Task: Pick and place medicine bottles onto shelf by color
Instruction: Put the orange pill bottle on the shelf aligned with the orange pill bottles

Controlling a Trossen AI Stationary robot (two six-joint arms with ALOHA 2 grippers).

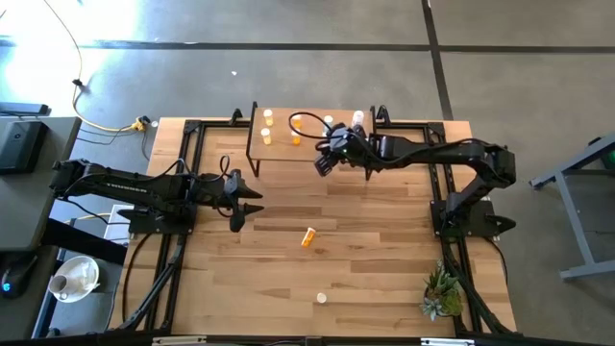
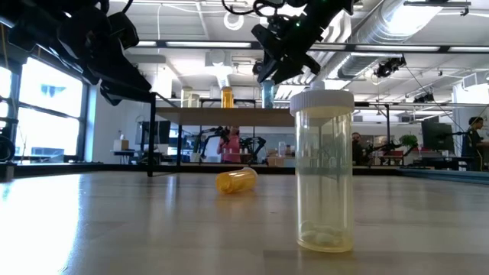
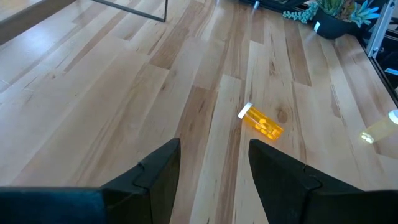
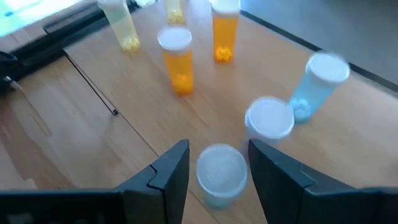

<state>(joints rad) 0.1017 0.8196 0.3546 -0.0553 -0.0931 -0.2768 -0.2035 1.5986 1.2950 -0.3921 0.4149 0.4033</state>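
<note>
A clear, yellowish plastic bottle point(image 2: 324, 169) with a ribbed white cap stands upright close to the table's near edge, a few pale pills at its bottom. Farther in, toward the table's middle, an orange bottle point(image 1: 307, 236) lies on its side on the smooth pale plank table point(image 1: 384, 250). The left gripper point(image 3: 211, 168) hovers near the table's left edge, its dark angular fingers part open and empty, pointed toward that orange bottle. At the far edge stands the shelf point(image 1: 279, 150), a light-wood board on thin black legs. The right gripper point(image 4: 214, 163) hangs over its right end, fingers part open on either side of a blurred, white-capped pale-blue bottle point(image 4: 219, 174); whether they touch it is unclear. Orange, yellowish and blue bottles stand upright beyond. Behind lies an open workshop with ceiling ducts.
</note>
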